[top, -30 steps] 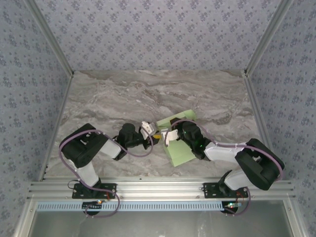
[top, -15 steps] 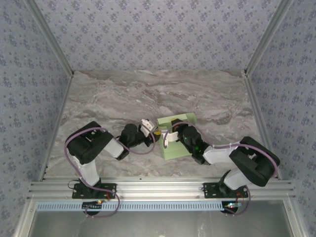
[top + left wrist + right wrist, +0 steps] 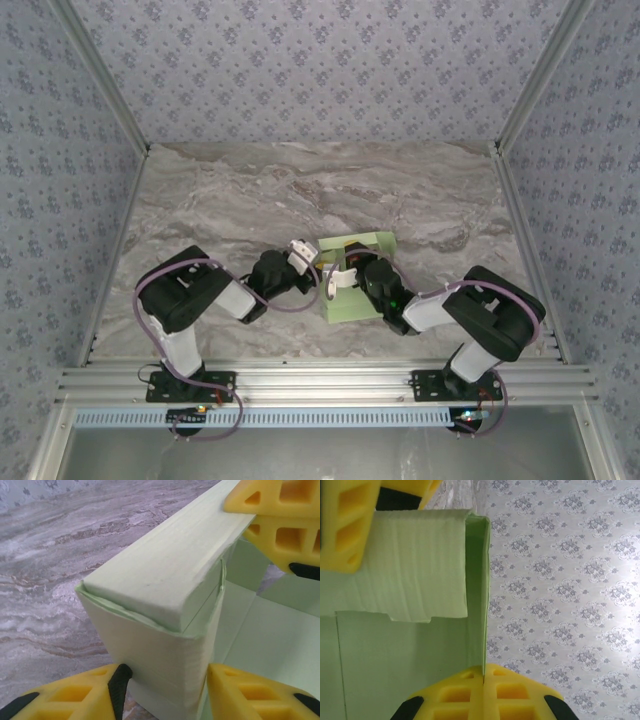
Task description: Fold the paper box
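As it sits half-folded, the paper box (image 3: 150, 580) looks pale green; walls upright.

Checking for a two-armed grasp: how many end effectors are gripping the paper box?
1. The left end effector is part open around a corner of the paper box; the right end effector pinches the edge of a thin wall.

Grey marble table (image 3: 220, 200), paper box (image 3: 348, 306) on it

Robotics lab test cell: marble-patterned tabletop (image 3: 300, 190) walled at left, right and far side by floral-papered panels (image 3: 320, 70) in metal framing (image 3: 530, 85), with an aluminium rail (image 3: 320, 383) along the near edge, left arm (image 3: 185, 300) and right arm (image 3: 490, 320) bolted to it side by side.
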Robot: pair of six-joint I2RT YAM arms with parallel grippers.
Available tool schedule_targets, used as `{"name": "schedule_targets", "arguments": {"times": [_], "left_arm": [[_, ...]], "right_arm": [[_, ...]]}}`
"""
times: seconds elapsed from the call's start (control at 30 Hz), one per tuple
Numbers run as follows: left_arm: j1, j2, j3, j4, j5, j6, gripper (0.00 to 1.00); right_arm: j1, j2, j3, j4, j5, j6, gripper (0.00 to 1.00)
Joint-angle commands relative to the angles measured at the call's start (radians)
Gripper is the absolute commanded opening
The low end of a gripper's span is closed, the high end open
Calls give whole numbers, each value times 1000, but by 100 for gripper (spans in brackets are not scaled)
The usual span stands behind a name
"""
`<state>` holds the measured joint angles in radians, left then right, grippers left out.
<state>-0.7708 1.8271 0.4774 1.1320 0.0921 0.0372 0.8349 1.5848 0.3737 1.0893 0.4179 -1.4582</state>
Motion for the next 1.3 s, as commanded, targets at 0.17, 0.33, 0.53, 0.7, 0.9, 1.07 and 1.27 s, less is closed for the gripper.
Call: {"name": "schedule_targets", "arguments": {"times": [0.17, 0.33, 0.53, 0.7, 0.9, 1.07, 1.27], "left_arm": [[-71, 91, 60, 162, -155, 64, 50], [-71, 111, 68, 185, -216, 129, 49], [-71, 176, 76, 275, -216, 145, 40], [-71, 183, 84, 276, -201, 143, 23], [-70, 170, 77, 276, -226, 128, 17], [-38, 162, 60, 276, -212, 90, 9], [1, 161, 50, 276, -107, 76, 8]], "right_arm": [[49, 9, -24, 13, 10, 69, 0], [64, -8, -32, -1, 13, 108, 0], [67, -33, -36, -25, 18, 148, 0], [69, -54, -33, -65, 10, 176, 0], [100, -105, -34, -99, 5, 252, 7], [99, -386, -36, -362, -128, 540, 24], [11, -776, -91, -661, -314, 906, 40]]}}
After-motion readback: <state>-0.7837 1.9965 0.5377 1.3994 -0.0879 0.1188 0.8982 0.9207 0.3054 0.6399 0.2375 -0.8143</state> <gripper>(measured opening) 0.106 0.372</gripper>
